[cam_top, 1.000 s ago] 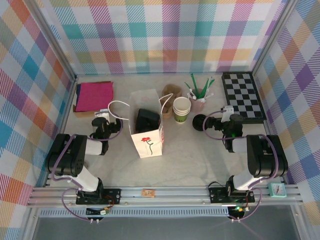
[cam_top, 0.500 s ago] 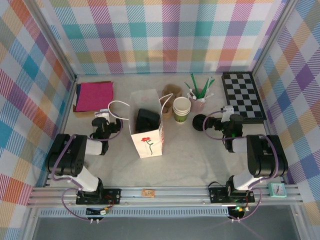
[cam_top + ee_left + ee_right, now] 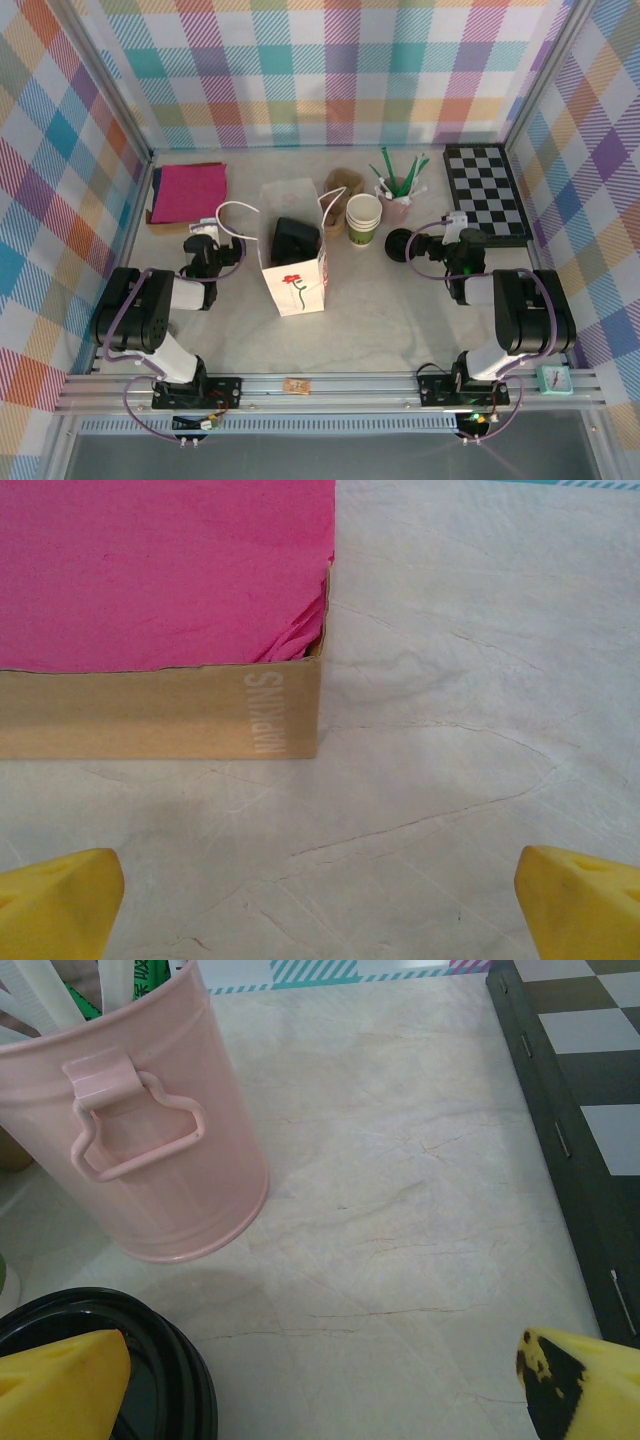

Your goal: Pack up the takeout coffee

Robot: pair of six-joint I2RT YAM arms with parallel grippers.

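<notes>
Takeout coffee in paper bag; packing looks done
Left claw and right claw gape wide, empty; next move likely needs no grasp

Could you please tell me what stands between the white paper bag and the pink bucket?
A stack of paper cups stands between the bag and the bucket, as the top view shows.

A cardboard box of pink napkins lies in the table's far left corner, a chessboard in the far right, with a pink bucket and stacked cups between.
</notes>
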